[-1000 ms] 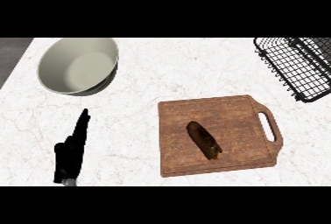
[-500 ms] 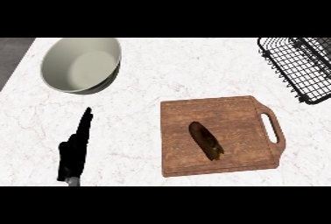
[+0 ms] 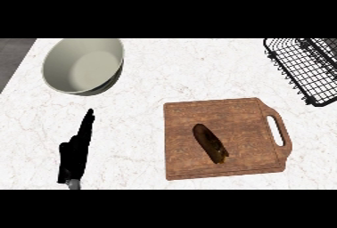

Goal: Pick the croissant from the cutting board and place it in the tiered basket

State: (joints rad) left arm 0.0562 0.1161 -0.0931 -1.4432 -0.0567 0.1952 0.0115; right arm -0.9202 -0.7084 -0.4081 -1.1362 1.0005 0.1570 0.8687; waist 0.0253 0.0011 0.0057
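Observation:
A dark brown croissant lies on the wooden cutting board at the lower middle right of the counter. The black wire tiered basket stands at the far right edge, partly cut off by the frame. My left hand rests open at the lower left, fingers straight and pointing away, well to the left of the board. My right hand does not show.
A large pale bowl stands at the upper left of the white marble counter. The counter's left edge and a dark floor strip run down the far upper left.
The whole scene has drifted slightly right and down in the view. The croissant, board and left hand keep their places relative to each other.

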